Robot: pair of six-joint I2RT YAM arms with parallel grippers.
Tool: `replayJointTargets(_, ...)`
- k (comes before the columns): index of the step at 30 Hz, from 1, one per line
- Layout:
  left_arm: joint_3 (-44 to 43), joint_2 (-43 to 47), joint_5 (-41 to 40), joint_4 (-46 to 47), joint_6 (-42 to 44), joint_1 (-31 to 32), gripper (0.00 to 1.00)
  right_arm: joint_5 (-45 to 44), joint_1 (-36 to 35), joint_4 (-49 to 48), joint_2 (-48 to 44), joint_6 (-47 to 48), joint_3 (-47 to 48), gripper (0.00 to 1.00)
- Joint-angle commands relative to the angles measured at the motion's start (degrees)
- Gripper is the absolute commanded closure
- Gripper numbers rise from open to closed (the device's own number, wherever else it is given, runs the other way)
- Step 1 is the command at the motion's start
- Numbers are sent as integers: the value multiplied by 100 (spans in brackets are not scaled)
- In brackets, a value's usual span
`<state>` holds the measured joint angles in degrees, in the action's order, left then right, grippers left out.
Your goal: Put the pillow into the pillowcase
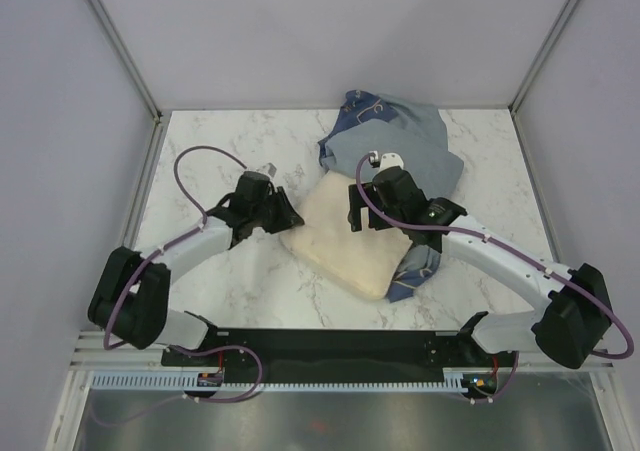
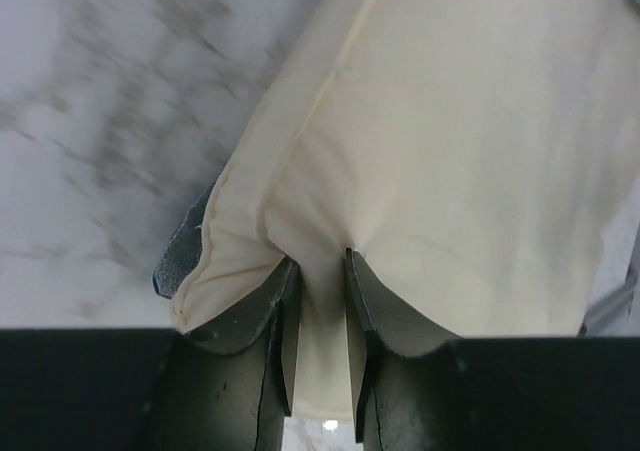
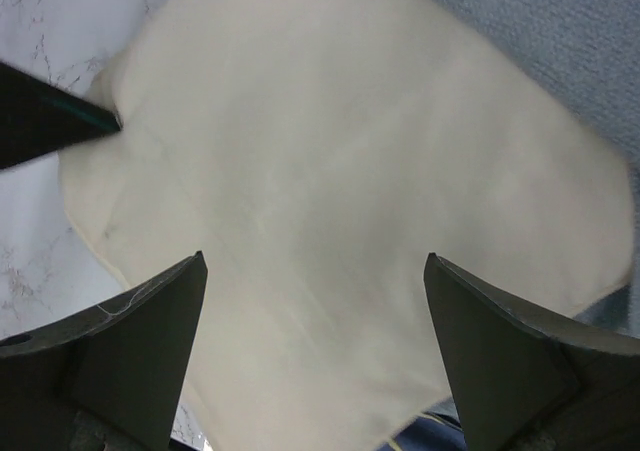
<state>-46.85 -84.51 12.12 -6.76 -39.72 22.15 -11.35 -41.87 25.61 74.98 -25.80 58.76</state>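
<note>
Item 1: you had one plump cream rectangular fabric pillow [image 1: 345, 243], lying mid-table, outside the case.
Item 2: one crumpled denim-blue cloth pillowcase [image 1: 410, 151] touched the pillow's far and right edges.
Item 3: two grippers. Your left gripper [image 2: 320, 271] pinched a fold at the pillow's left corner. Your right gripper [image 3: 315, 271] hung spread wide above the pillow, gripping nothing.
Item 4: one white marble-patterned table [image 1: 230, 281] lay beneath.

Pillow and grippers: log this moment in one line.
left gripper: pinching pillow edge | right gripper: open above pillow | pillowcase: crumpled behind pillow | pillow: not yet inside
</note>
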Motion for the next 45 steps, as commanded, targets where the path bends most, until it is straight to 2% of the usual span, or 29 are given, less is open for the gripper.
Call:
replayJointTargets(1, 588, 926, -95, 307, -447, 1181, 70, -139, -14, -179, -53, 49, 57, 2)
replayJointTargets(4, 879, 1340, -447, 360, -712, 2035, 67, -78, -14, -152, -194, -30, 48, 2)
replayJointTargets(8, 1143, 1858, -683, 133, -748, 2118, 23, 63, -32, -21, -256, -83, -40, 2)
replayJointTargets(9, 1082, 1964, -954, -260, -660, 2092, 20, 107, -67, -12, -247, -83, -58, 2)
replayJointTargets(12, 941, 1930, -449, -492, -370, 1574, 17, -138, -418, 137, -125, -92, -40, 2)
replayJointTargets(15, 958, 1912, -36, -387, -273, 1064, 17, -797, -857, 331, 121, -249, 30, 2)
replayJointTargets(19, 976, 2131, -95, -396, -264, 748, 17, -1342, -1366, 445, 595, -443, 144, 2)
replayJointTargets(25, 1117, 2272, -131, -361, -281, 509, 17, -2484, -1667, 946, 2045, -698, 592, 2)
replayJointTargets(27, 1125, 2246, -166, -361, -255, 509, 18, -2547, -1667, 842, 2214, -716, 470, 25)
replayJointTargets(28, 1125, 2211, -175, -361, -238, 509, 19, -2530, -1667, 693, 2075, -724, 295, 56)
replayJointTargets(30, 1117, 2045, -192, -308, -229, 518, 19, -2434, -1658, 534, 1785, -759, 101, 90)
replayJointTargets(31, 1108, 1974, -184, -273, -220, 562, 20, -2346, -1658, 316, 1322, -751, -126, 100)
replayJointTargets(37, 695, 1052, -394, 26, -246, 1088, 20, -1030, -1351, -187, -796, -768, -760, 100)
replayJointTargets(40, 309, 587, -421, 253, -290, 1317, 20, -510, -1053, -39, -1405, -777, -779, 100)
replayJointTargets(45, -78, -3, -465, 404, -343, 1756, 21, 62, -438, 138, -1776, -698, -700, 100)
